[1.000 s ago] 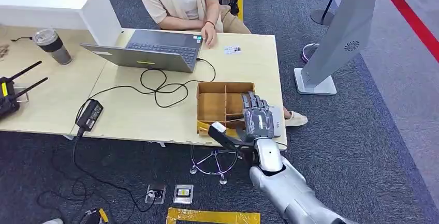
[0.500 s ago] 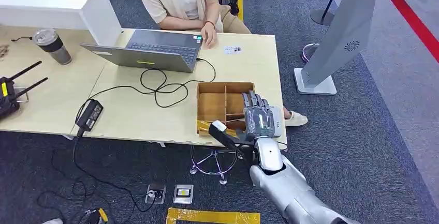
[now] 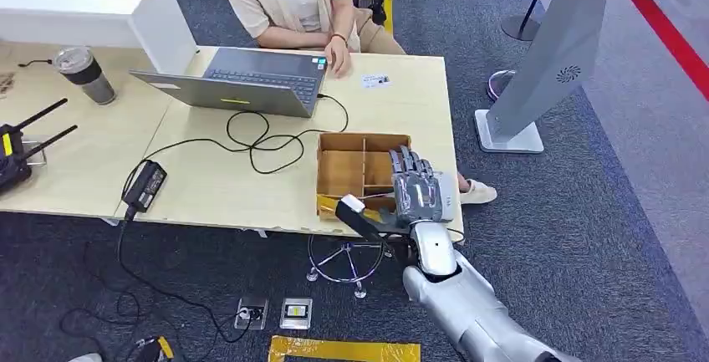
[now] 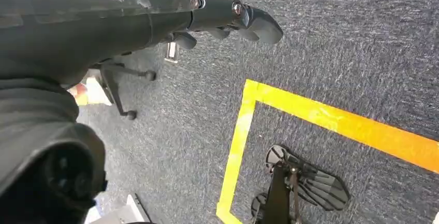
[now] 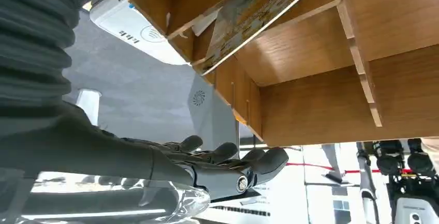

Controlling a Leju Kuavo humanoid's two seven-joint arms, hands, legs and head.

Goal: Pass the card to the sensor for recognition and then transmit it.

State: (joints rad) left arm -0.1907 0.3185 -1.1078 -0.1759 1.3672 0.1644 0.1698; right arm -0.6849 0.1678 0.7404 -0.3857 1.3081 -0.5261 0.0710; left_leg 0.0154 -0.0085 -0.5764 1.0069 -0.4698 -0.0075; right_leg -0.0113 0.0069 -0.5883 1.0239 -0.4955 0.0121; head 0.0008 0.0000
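A wooden divided box [image 3: 351, 165] sits at the table's near right corner. In the right wrist view, a card [image 5: 259, 14] leans tilted inside one compartment of the wooden box [image 5: 310, 94]. A white card sensor [image 3: 450, 196] lies just right of the box, partly under my right hand [image 3: 415, 188]; the wrist view shows this sensor [image 5: 132, 25] too. My right hand hovers over the box's near right part with fingers spread and straight, thumb out to the left, holding nothing. My left hand [image 4: 228, 17] hangs over the floor, fingers extended and empty.
A person sits at the table's far side by a grey laptop [image 3: 242, 82], with a small card [image 3: 376, 80] beside their hand. A black cable [image 3: 251, 140] and power brick [image 3: 144, 185] lie left of the box. A grey kiosk stand [image 3: 543, 69] rises at right.
My right hand has stayed where it was over the box. Everything else is as before.
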